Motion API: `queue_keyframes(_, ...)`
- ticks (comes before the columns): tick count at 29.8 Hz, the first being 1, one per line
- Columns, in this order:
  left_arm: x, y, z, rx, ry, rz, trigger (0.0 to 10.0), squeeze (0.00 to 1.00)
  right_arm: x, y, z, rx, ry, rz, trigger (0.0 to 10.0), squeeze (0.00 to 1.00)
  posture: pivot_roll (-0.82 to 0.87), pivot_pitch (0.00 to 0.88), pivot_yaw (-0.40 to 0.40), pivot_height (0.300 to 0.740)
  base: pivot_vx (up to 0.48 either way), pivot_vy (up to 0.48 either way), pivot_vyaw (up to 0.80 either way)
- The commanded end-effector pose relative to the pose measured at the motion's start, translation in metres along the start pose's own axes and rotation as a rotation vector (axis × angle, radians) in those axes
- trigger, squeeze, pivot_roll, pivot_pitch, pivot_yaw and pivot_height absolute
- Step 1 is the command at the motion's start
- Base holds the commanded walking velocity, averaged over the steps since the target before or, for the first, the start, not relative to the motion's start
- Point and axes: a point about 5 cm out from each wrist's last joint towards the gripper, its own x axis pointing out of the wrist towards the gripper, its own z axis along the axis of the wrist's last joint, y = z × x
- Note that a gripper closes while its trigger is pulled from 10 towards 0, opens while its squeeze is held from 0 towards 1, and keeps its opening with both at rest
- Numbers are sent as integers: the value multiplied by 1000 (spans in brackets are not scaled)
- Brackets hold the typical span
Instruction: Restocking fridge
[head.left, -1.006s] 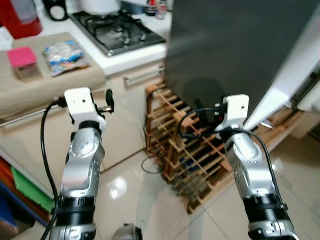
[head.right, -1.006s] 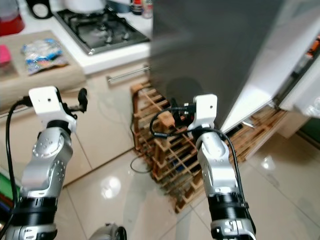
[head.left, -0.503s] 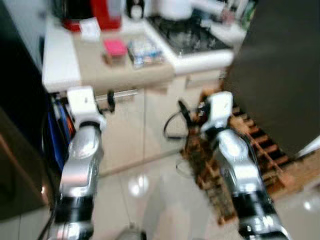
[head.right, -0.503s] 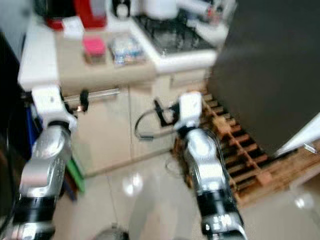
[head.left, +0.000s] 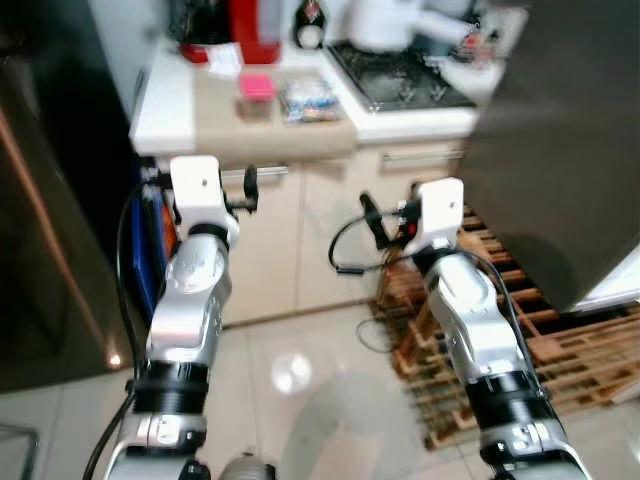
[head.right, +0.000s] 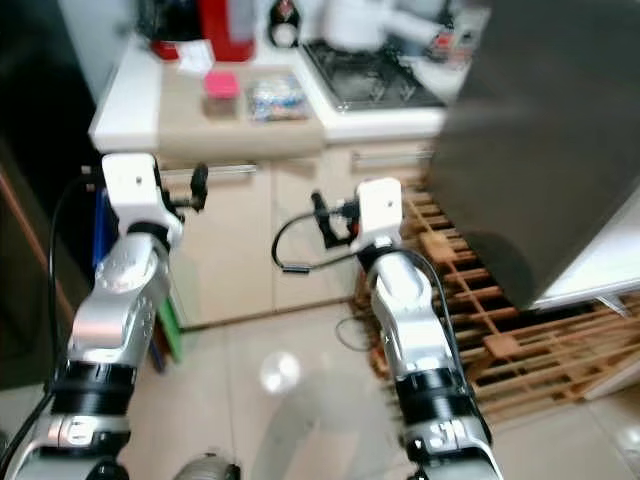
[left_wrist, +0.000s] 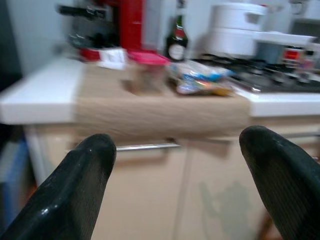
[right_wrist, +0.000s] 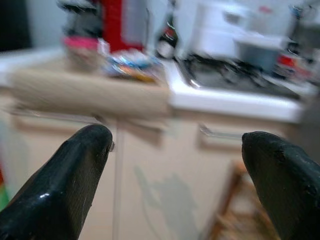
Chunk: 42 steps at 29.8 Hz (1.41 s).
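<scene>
I hold both arms raised in front of me, facing the kitchen counter (head.left: 180, 110) that runs across the upper part of the frame. My left gripper (left_wrist: 175, 195) has its two black fingers spread wide with nothing between them, and my right gripper (right_wrist: 175, 195) is the same, parted and empty. The things I judge I am meant to carry sit on the beige mat at the top centre of the eye views: a small container with a pink lid (head.left: 257, 90) and, just beside it on its right, a crinkly food packet (head.left: 309, 98). Both are well apart from my fingers. Behind them stand a red appliance (head.left: 255, 28) and a dark bottle (left_wrist: 176, 41), and further right the gas hob (head.left: 405, 85) with a white pot (head.left: 380, 22). The dark fridge door (head.left: 560, 150) fills the upper right of the frame, with a wooden wine rack (head.left: 500, 330) low beside it. To do this step well, I think I should close in squarely on the mat before reaching, settle so the blur clears, keep the fingers apart, and pick one item at a time. The packet looks soft and may slip, so the rigid container seems the easier first grasp. I should keep my elbows clear of the drawer handle (head.left: 265, 173).
</scene>
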Motion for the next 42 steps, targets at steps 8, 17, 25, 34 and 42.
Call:
queue_keyframes(8,1,13,-10,-27,41,74,10000,0,-3,10,-1,-11,-5,73,10000,0,-78,0,-29,740,34,-322,119)
queue_keyframes(17,-2,5,6,-13,-66,-40,10000,0,-1,4,-1,-32,-11,9,10000,0,-71,0,-25,740,0,0,297)
queue_keyframes(25,-2,10,11,-21,-77,-8,10000,0,-3,4,-4,-7,-9,-10,10000,0,-69,0,-19,740,302,0,0)
queue_keyframes(34,-1,12,12,-12,-78,7,10000,0,-1,8,-5,-17,1,6,10000,0,-66,0,-17,740,432,0,0)
queue_keyframes(42,1,9,19,-22,-95,5,10000,0,2,9,-1,-47,-9,8,10000,0,-70,0,-18,740,396,270,455)
